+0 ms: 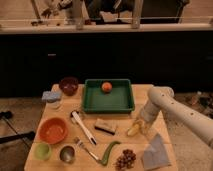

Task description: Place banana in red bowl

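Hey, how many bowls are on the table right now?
4: the red bowl, a small light-green bowl and a small metal bowl near the front left, and a smaller dark bowl at the back left beside the green tray. The gripper is at the banana, right side.

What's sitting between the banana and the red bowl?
In the camera view: a brown block and a white-handled utensil. The gripper is down at the banana.
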`<state>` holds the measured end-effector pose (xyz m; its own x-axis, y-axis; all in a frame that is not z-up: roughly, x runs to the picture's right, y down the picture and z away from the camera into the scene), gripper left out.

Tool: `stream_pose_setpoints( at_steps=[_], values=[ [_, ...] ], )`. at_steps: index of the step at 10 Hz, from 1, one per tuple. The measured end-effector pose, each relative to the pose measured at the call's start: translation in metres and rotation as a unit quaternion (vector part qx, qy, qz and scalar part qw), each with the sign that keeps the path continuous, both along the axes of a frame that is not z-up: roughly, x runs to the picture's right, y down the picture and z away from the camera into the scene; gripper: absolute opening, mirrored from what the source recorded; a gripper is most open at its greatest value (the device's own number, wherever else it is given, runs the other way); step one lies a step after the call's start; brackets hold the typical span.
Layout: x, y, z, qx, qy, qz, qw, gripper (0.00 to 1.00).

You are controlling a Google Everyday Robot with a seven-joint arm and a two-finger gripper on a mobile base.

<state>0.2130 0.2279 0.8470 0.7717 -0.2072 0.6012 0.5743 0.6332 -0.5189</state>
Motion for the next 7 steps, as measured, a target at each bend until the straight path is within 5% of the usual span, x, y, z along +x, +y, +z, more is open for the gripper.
stream_pose_setpoints(
  at_steps=[4, 7],
  values=[
    [-0.004, -0.002, -0.002, -0.004, 0.000, -0.006, 1.0000, 0.02],
    [-0.007, -0.011, -0.012, 0.002, 0.009, -0.007, 0.9999, 0.00]
  ],
)
